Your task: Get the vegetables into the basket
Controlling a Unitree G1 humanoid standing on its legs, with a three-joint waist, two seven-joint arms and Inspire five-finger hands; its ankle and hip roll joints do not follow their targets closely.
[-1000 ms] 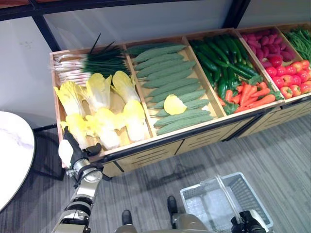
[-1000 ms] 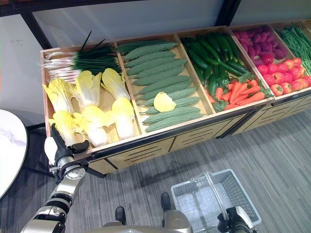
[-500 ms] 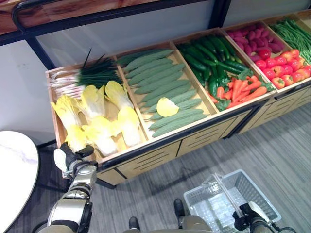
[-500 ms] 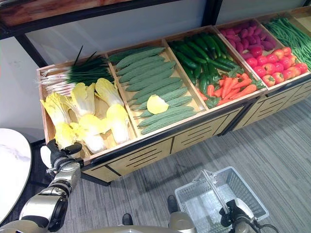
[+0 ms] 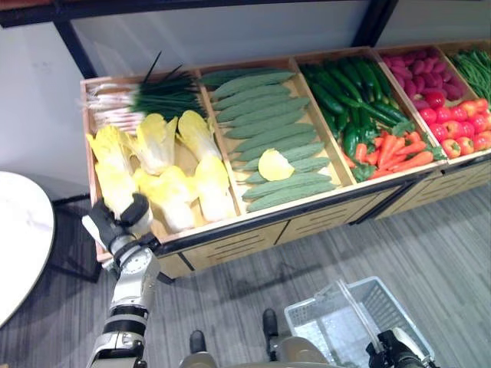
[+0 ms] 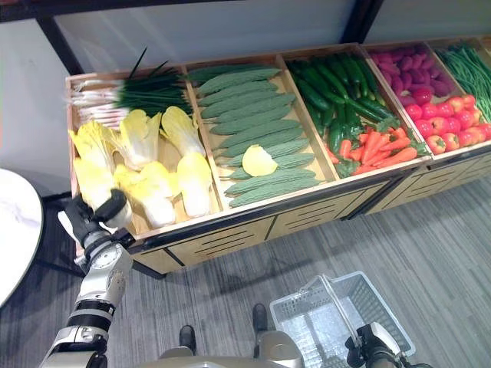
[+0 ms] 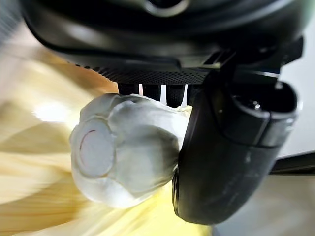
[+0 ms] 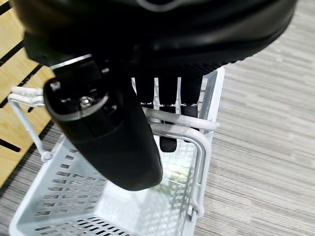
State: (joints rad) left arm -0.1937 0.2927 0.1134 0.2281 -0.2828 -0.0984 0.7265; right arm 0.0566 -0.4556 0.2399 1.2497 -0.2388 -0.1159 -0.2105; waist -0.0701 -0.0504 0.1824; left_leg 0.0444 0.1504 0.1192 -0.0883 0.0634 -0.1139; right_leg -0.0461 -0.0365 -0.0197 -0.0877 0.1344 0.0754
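Observation:
Several yellow-white cabbages lie in the leftmost wooden crate [image 5: 90, 165] of the stand. My left hand [image 5: 115, 224] reaches over the crate's front left corner and is shut on the nearest cabbage [image 5: 115, 184]. In the left wrist view the thumb [image 7: 231, 147] and fingers pinch that cabbage's pale stem end [image 7: 118, 147]. The white plastic basket [image 5: 307, 314] hangs low at the right. My right hand [image 5: 391, 349] is shut on its handle [image 8: 177, 125], fingers curled round the bar above the basket's mesh wall [image 8: 64, 216].
Green onions [image 5: 146, 96] lie behind the cabbages. Neighbouring crates hold long bumpy green gourds [image 5: 268, 126] with a yellow leaf [image 5: 275, 165] on top, cucumbers and carrots [image 5: 376, 130], and red vegetables [image 5: 453, 115]. A round white table [image 5: 19, 238] stands at the left. Grey floor lies in front.
My left hand has risen from the crate's front edge to the nearest cabbage and closed on it. The camera has shifted. The right hand still holds the basket.

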